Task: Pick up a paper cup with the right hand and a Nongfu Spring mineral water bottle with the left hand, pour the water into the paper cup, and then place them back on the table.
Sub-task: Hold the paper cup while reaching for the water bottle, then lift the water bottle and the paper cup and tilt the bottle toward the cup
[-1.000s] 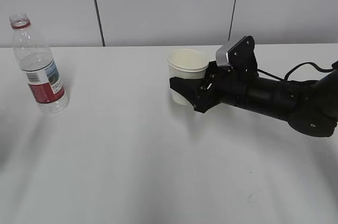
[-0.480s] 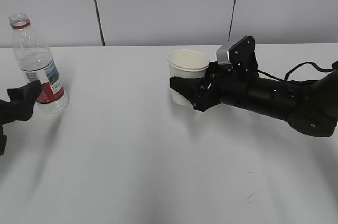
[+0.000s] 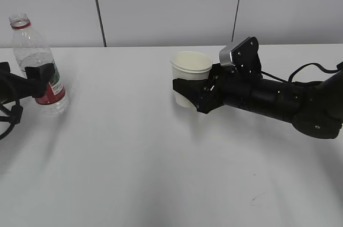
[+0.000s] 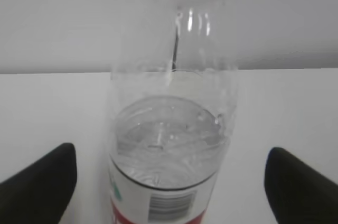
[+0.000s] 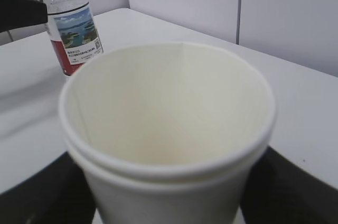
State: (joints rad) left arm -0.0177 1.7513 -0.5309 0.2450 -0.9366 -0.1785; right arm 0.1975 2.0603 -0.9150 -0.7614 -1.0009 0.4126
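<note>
The paper cup [image 3: 191, 66] stands upright mid-table, and my right gripper [image 3: 187, 92] is shut on its lower half, one black finger on each side. In the right wrist view the cup [image 5: 169, 129] fills the frame between the fingers [image 5: 37, 192] and looks empty. The Nongfu Spring bottle [image 3: 31, 50] stands upright at the far left, uncapped and partly full. My left gripper [image 3: 40, 83] is open at its label height. In the left wrist view the bottle [image 4: 169, 145] is centred between the fingertips [image 4: 42, 176], with a gap on each side.
The white table [image 3: 134, 157] has a faint scuff mark at the front right [image 3: 257, 199]. A grey panelled wall runs behind the far edge. The bottle [image 5: 71, 28] and a left finger [image 5: 18, 8] show far left in the right wrist view.
My left gripper came in from the left edge and moved forward until its open fingers flank the bottle. The right gripper and cup have barely moved.
</note>
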